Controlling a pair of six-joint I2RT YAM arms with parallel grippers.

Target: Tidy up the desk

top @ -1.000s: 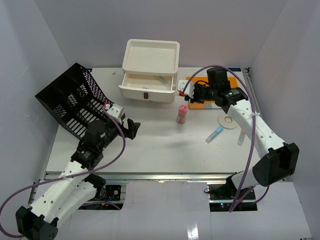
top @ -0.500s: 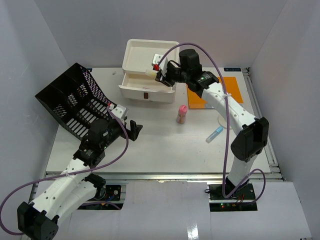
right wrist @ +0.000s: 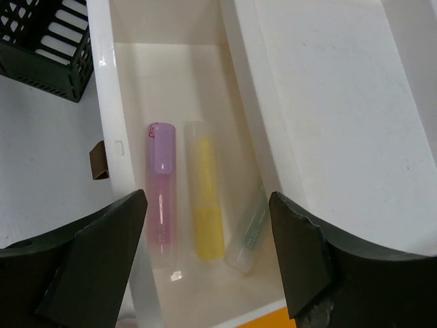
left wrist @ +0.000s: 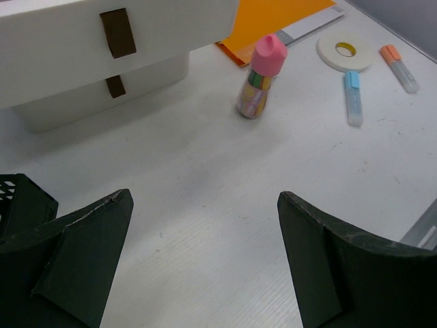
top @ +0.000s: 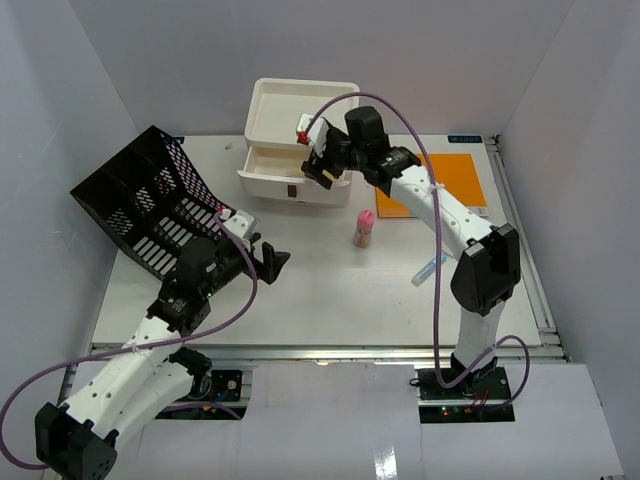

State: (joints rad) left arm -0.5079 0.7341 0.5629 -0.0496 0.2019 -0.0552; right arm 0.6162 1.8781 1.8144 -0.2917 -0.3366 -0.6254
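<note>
Where the 2 arm bases sit, desk: white tabletop running from the metal rail at the near edge to the far wall, closed in by white walls.
Left gripper: high over the left-middle part of the desk, fingers spread wide, nothing between them.
Black mesh rack: at the left, tipped over at a slant, just beside the left arm.
Blue-capped pen: lying flat on the right half of the desk.
Orange-capped pen: lying flat just right of the blue-capped pen.
Tape roll: flat on the desk, near the caps of the 2 pens.
Pink-capped bottle: upright mid-desk, apart from the drawer box.
Orange sheet: flat at the far right, partly under the right arm.
Right gripper: above the pulled-out drawer, fingers parted, holding nothing.
Drawer box: white with brown handles, far centre, 1 drawer pulled out toward the near side.
Drawer contents: purple pen and yellow pen side by side, a clear greenish pen askew beside them.
</note>
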